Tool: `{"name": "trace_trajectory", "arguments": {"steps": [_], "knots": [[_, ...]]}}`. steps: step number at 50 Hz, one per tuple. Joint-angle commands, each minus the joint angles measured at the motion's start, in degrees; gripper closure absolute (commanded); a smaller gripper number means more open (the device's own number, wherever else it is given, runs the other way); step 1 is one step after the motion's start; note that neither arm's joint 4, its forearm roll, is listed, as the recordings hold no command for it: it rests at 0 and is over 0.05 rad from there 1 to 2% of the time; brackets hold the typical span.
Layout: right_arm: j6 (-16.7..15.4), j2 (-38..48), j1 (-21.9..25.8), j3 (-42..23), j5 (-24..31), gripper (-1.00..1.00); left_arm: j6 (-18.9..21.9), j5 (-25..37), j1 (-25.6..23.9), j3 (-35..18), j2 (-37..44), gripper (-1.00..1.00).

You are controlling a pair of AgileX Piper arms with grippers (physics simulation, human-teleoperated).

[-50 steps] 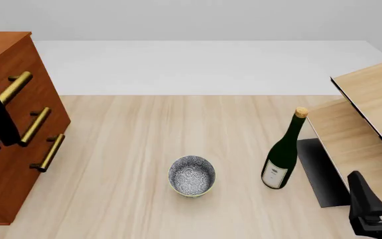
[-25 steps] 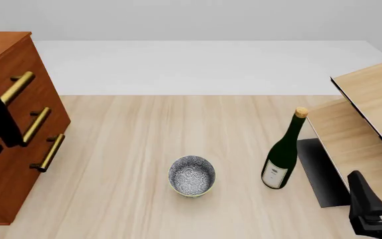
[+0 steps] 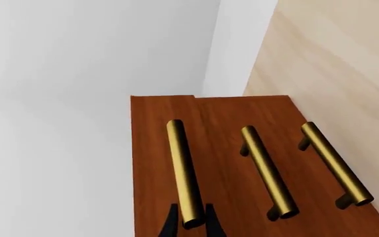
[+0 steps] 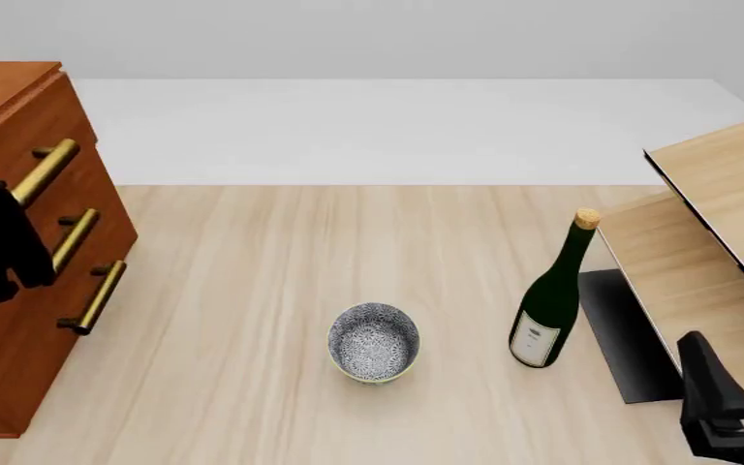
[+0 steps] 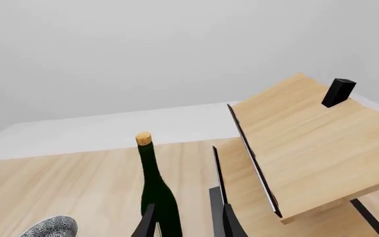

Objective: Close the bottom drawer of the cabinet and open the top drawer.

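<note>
Presently: top drawer (image 4: 49, 145), uppermost of three in the cabinet (image 4: 16, 329) at the table's left edge, its front standing slightly proud of the two below (judged: the opening pull is under way). Brass handle (image 3: 183, 170) sits between the fingertips of the left gripper (image 3: 191, 223), the jaws set narrowly on either side of the bar's near end; a firm clamp appears likely.
Bottom drawer (image 4: 36, 349): front flush with the middle one, so the closing step looks done.
Next move, as judged: a straight draw away from the cabinet face, keeping the bar squarely between the fingers so it does not slip out.
Right gripper (image 5: 184, 222): idle at the near right, jaws narrowly apart, holding nothing.
Other items: speckled bowl (image 4: 374, 341) mid-table; green corked bottle (image 4: 550, 300) upright to its right; pale light-wood furniture (image 4: 721, 232) at far right. None stands in the drawer's path.
</note>
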Motion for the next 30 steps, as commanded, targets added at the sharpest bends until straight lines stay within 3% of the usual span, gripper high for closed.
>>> {"name": "trace_trajectory", "arguments": {"steps": [1, 30], "knots": [[0.30, -0.47, -0.16, -0.06, 0.48, -1.00, 1.01, -0.93, -2.64, -1.07, 1.31, 1.00], [1.11, -0.37, -0.37, 0.05, 0.33, -1.00, 0.97, 0.55, -6.10, -2.83, 1.17, 1.00]]}}
